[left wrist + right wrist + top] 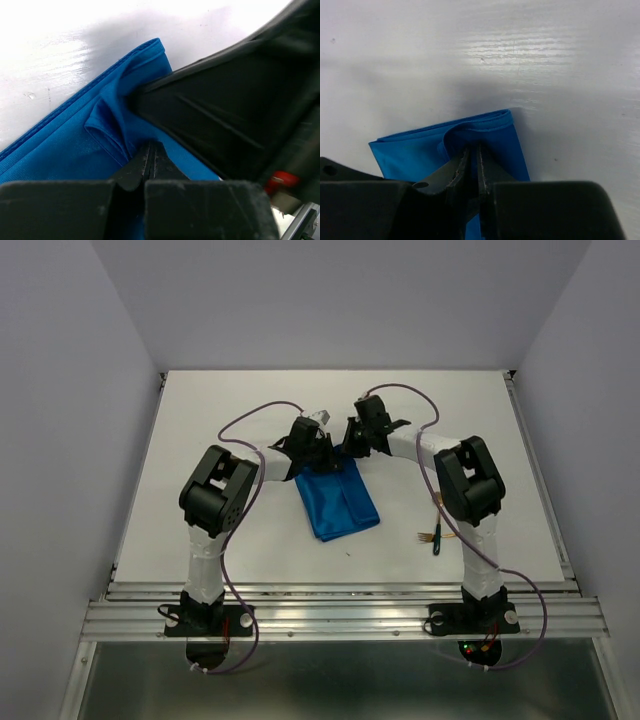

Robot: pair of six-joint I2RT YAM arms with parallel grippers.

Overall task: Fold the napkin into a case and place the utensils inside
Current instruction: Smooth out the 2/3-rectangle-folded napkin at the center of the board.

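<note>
Left wrist: plain blue napkin (60,155)

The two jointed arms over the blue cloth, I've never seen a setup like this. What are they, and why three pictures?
The left arm and the right arm are robot arms bolted at the near edge of a white table. Each ends in a two-finger gripper. The wide picture comes from a fixed camera above and behind them. The other two come from a camera on each wrist, so black fingers fill the bottom. A folded blue napkin lies on the table, and the utensils lie apart beside the right arm. The left gripper and the right gripper are closed, each pinching the napkin's far edge.
</note>
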